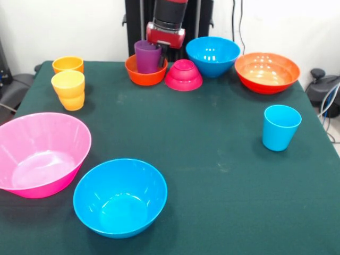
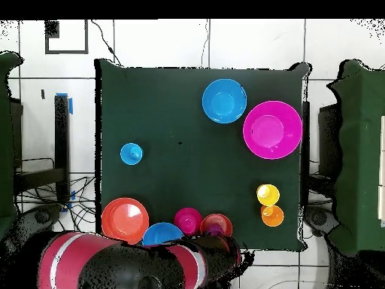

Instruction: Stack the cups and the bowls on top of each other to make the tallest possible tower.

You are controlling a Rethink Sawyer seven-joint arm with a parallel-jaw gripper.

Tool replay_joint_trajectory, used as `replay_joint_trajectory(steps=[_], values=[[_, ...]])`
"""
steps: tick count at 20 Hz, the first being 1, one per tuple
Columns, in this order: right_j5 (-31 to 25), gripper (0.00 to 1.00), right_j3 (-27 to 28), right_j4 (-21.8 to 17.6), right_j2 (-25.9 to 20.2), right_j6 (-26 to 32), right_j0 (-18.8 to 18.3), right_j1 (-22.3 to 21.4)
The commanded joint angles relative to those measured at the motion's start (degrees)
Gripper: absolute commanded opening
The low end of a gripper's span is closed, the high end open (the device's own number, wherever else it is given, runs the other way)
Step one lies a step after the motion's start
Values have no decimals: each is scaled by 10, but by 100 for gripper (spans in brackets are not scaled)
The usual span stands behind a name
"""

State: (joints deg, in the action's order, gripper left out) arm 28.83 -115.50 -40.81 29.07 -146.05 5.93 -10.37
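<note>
The ribbed purple cup (image 1: 147,56) stands upright inside the small orange-red bowl (image 1: 144,74) at the far edge; both also show in the overhead view (image 2: 216,224). My gripper (image 1: 162,47) reaches down past the cup's rim, and a finger shows along the cup's right side. The small magenta bowl (image 1: 183,75) lies upside down right of them. A blue bowl (image 1: 212,55) and the wide orange bowl (image 1: 266,72) stand further right. The light blue cup (image 1: 280,127) stands alone at the right. The orange cup (image 1: 68,64) and the yellow-orange cup (image 1: 69,89) stand at the left.
The large pink bowl (image 1: 40,154) and the second blue bowl (image 1: 120,197) sit upright at the near left. The robot's pedestal (image 1: 135,24) rises behind the far edge. A chair base (image 1: 324,85) stands off the table's right side.
</note>
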Motion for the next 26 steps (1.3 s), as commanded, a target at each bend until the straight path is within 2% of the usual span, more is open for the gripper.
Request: replay_joint_trajectory(steps=[1,3,6,12,18,20,26], values=[[17,0,-33,-26,-70,-75,-98,-54],[-14,0,-31,-37,-87,-71,-108,-75],[-26,0,-27,-25,-98,-56,-113,-85],[-35,0,7,-16,-136,-36,-136,-82],[-57,0,35,-24,-175,-25,-156,-92],[-49,0,47,-15,-180,-22,-156,-79],[-3,0,119,22,-199,-19,-151,6]])
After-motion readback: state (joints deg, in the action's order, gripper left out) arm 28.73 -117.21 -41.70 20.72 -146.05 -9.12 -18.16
